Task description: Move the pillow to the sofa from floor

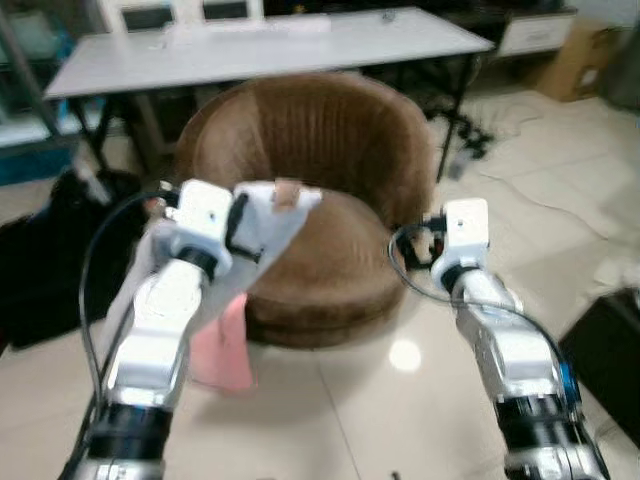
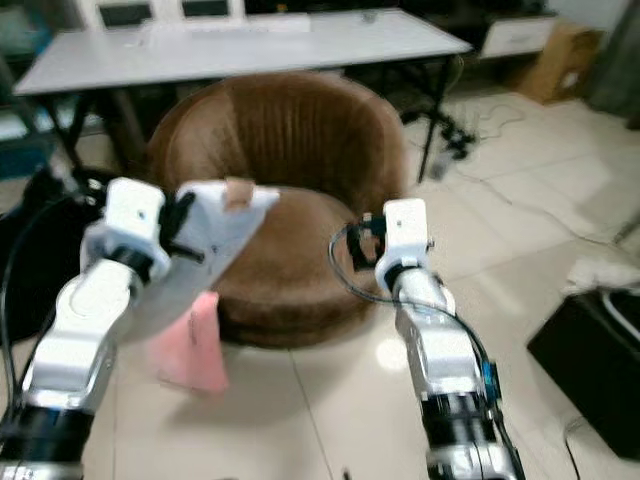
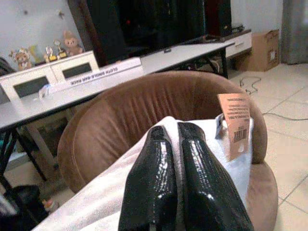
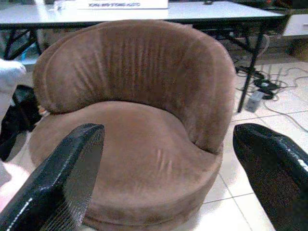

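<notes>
The pillow (image 1: 265,225) is held clear of the floor, pinched in the closed left gripper (image 3: 180,187) before the sofa (image 1: 310,150) seat for placing, while the right gripper (image 4: 168,168) is kept wide open beside it.

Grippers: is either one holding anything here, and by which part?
The left gripper is shut on the white pillow, pinching it near its tagged top corner, over the sofa's front edge. The right gripper is open and holds nothing.
</notes>
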